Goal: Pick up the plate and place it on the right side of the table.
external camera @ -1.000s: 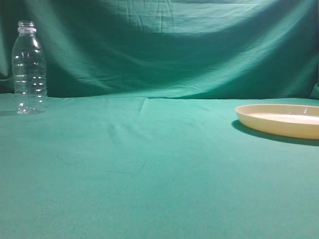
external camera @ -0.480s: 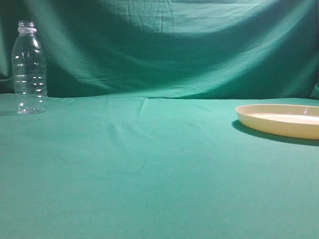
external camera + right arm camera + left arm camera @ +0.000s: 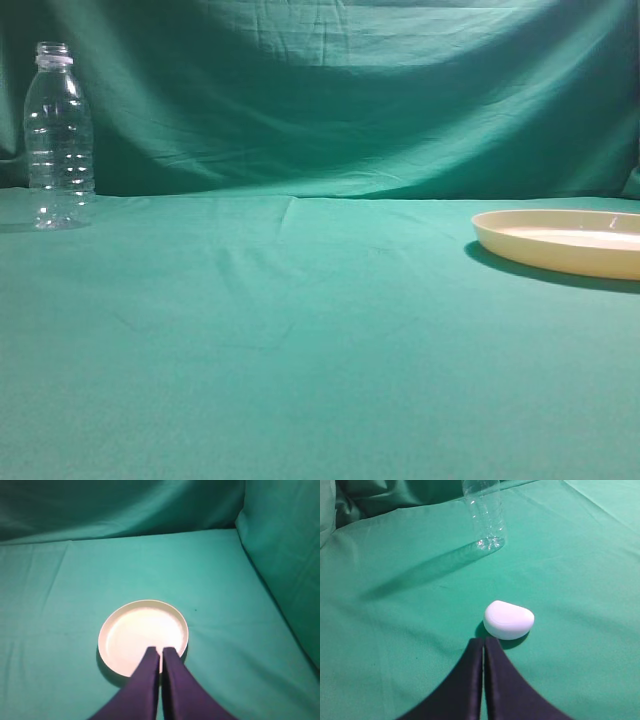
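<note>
The cream-yellow plate (image 3: 560,241) lies flat on the teal table (image 3: 300,340) at the right edge of the exterior view. It also shows in the right wrist view (image 3: 135,630). My right gripper (image 3: 161,651) hangs above the plate's near rim, its jaws together and empty. My left gripper (image 3: 483,641) is shut and empty, just short of a white rounded object (image 3: 508,620). Neither gripper shows in the exterior view.
A clear plastic bottle (image 3: 58,140) stands upright at the far left by the green backdrop, and it shows in the left wrist view (image 3: 485,515) too. The cloth rises as a wall on the right (image 3: 285,555).
</note>
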